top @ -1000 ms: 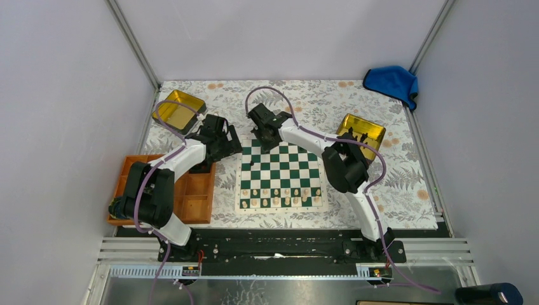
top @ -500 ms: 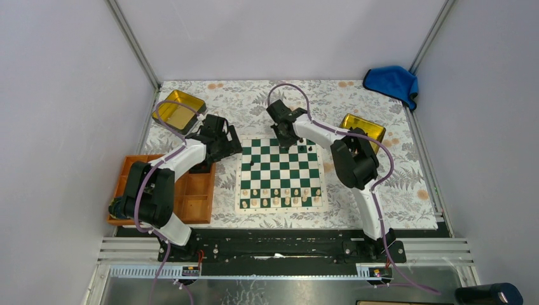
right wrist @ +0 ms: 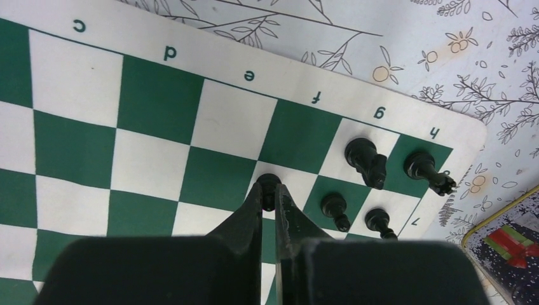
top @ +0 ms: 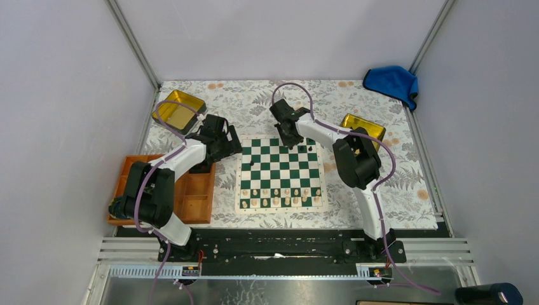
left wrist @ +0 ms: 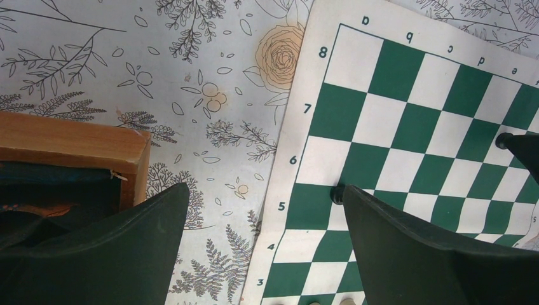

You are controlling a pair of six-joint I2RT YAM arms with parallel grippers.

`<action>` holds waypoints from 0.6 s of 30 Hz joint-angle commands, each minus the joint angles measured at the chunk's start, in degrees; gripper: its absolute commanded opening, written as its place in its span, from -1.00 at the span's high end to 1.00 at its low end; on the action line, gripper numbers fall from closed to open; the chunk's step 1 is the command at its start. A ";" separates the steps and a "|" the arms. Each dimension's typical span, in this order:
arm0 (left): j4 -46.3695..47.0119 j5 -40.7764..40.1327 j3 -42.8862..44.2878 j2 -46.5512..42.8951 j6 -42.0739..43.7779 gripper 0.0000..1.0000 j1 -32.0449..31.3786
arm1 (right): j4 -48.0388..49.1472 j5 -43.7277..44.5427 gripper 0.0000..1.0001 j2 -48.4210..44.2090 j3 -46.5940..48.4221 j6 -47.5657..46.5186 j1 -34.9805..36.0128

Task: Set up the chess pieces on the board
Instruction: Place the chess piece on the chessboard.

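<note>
Two arms bent over the scene. The right arm (top: 365, 190) rose from its base off the board's near right corner, folded at the elbow beside the board's right edge, and lay leftward along its far edge. The left arm (top: 181, 157) leaned toward the board's far left corner. The board (top: 279, 166) lay flat between them.

The right gripper (right wrist: 269, 190) pointed down over the board's far rows, its fingers pinched nearly closed on a black pawn (right wrist: 269, 182) at f7. The pawn's foot showed just beyond the fingertips, but it may or may not have touched the square. The left gripper (left wrist: 260, 190) hung just off the board's left edge, spread wide and empty.

Four more black pieces (right wrist: 365, 162) stood in the board's far right corner. A gold tin (top: 368, 124) right of the board was partly hidden behind the right arm.
</note>
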 commanded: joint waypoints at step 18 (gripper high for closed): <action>2.01 0.41 -0.10 0.30 -0.17 -0.97 0.37 | -0.70 1.11 0.68 -5.03 -2.84 1.47 -1.05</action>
